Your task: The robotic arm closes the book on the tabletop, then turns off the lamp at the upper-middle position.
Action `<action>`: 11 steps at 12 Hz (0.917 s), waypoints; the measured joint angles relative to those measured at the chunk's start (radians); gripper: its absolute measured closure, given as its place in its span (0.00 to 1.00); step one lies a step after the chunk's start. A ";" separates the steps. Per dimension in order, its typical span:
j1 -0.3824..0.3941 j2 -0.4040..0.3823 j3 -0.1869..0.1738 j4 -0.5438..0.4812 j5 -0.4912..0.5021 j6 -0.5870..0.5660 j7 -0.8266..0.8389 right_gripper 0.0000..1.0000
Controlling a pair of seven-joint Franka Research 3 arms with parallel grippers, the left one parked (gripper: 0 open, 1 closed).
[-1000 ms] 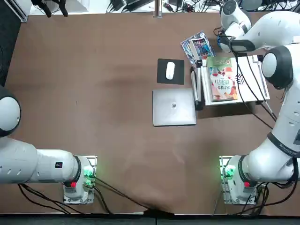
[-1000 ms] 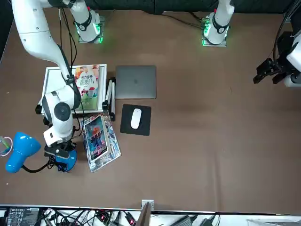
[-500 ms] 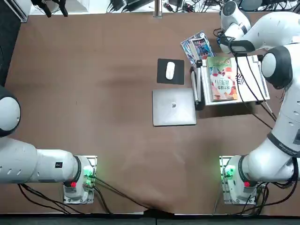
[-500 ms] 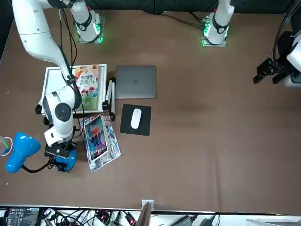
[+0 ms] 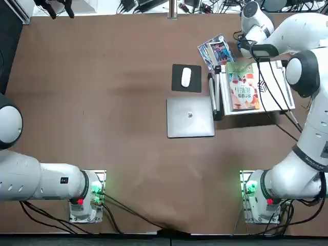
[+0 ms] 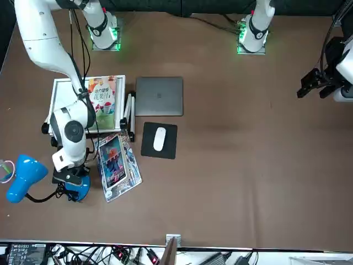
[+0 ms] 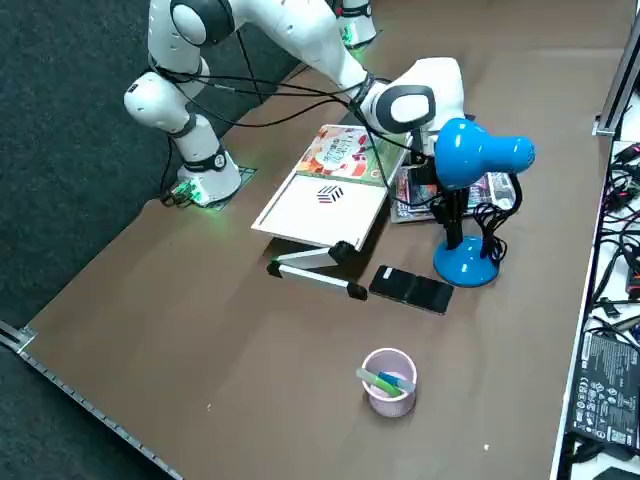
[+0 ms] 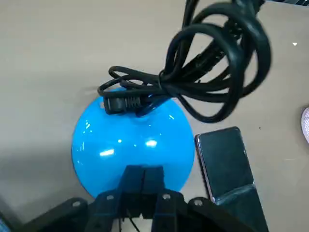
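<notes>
The right gripper [image 8: 143,180] is being held at the lamp's [image 8: 130,140] round blue base, its 2 fingers being pressed together; whether contact is being made cannot be told. Cartoon cover up, the book [image 5: 243,91] is being supported by a white board [image 5: 277,87].

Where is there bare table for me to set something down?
Open: the brown tabletop left of the laptop and mouse pad. Crowded: around the lamp, with the right gripper over its base and the phone beside it.
</notes>
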 joint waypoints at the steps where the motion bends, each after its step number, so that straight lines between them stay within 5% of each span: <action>1: 0.000 0.000 0.001 -0.001 0.000 0.000 0.005 0.99; 11: -0.012 -0.019 0.002 -0.049 0.000 0.073 0.016 0.99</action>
